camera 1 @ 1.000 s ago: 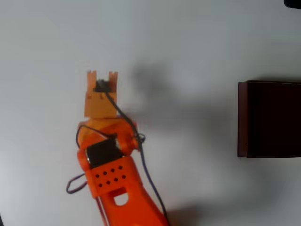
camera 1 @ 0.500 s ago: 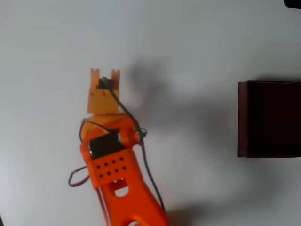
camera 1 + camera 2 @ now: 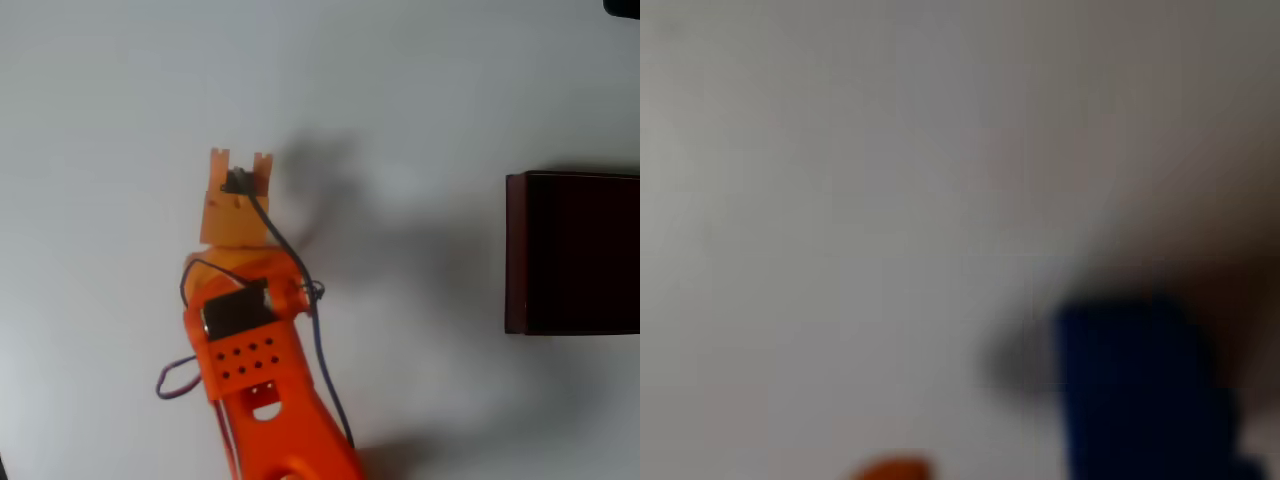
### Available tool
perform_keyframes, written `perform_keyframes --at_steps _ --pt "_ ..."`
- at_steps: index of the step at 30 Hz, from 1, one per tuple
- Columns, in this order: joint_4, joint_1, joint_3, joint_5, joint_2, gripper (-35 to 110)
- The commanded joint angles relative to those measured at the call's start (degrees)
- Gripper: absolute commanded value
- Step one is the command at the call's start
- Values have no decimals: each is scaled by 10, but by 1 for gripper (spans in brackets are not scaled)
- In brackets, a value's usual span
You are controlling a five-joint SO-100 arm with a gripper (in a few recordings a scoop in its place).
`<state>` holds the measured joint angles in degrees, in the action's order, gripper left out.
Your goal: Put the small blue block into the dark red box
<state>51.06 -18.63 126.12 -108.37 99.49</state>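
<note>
Gripper (image 3: 241,160) well left of dark red box (image 3: 515,252); jaw state unclear. Small blue block (image 3: 1135,385) close below: likely light, rigid; pinch flat sides.

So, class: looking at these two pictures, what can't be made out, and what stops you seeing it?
- The small blue block: a blurred dark blue patch in the wrist view, cut by the lower edge; whether it is held is unclear.
- The gripper: in the overhead view its fingertips lie under the wrist, so open or shut is hidden.
- The dark red box: cut off by the right edge in the overhead view; its inside is too dark.
</note>
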Motion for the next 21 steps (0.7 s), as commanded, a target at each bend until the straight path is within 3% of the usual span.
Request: perform_keyframes --at_steps 1,3,12,21 --pt "-7 8 11 4 5 7" --pt "-8 13 11 15 4 0" --pt "42 47 -31 113 18 0" --pt "239 272 -173 537 152 0"
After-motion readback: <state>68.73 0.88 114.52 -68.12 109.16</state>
